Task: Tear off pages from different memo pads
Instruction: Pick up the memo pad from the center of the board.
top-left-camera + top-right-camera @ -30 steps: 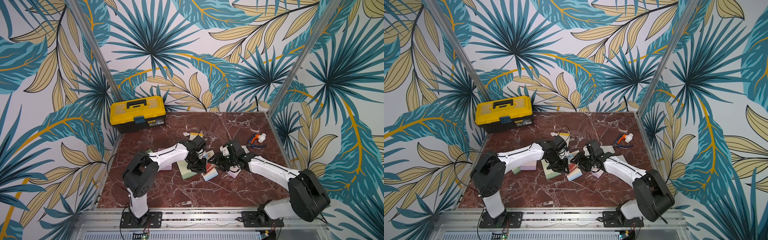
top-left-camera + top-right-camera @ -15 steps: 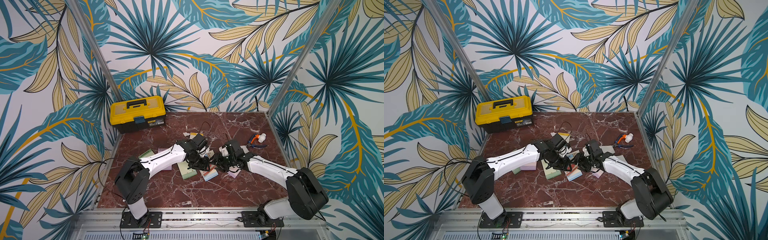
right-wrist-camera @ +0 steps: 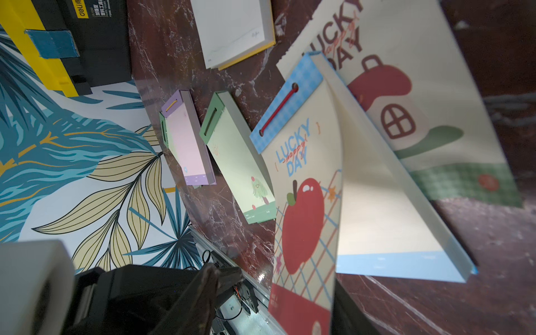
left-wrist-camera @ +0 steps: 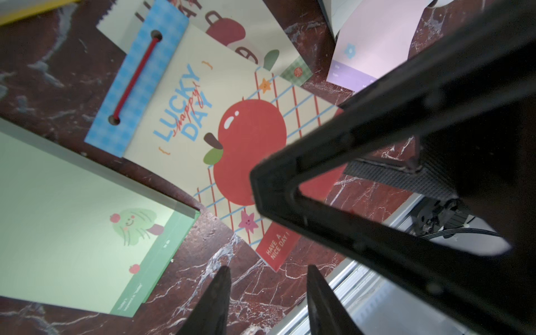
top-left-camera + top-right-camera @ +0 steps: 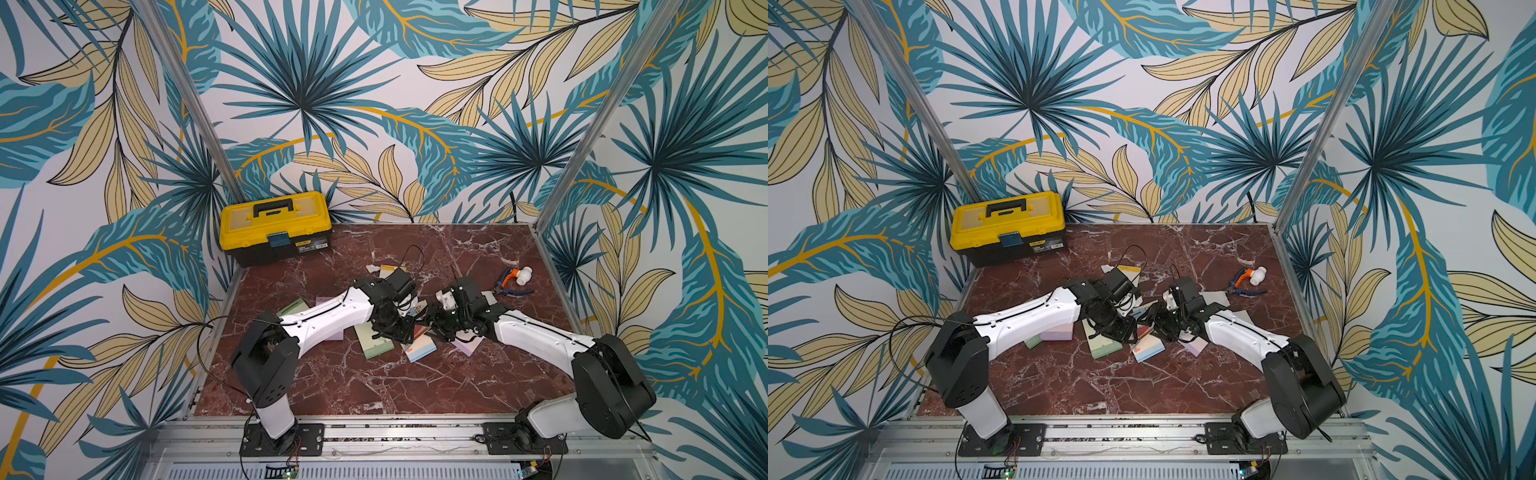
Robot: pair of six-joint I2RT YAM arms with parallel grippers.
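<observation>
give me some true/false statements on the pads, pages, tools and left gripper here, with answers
1. The yellow toolbox is shut. True.
2. The apple page lies flat on the apple pad. False: one side curls up off the pad.
3. The left gripper holds the green pad. False: its jaws stand open over bare table, with nothing between them.
4. A loose house page lies partly under the apple pad. True.
5. The pliers lie beside the toolbox. False: they lie at the table's far right, next to a small mallet.
</observation>
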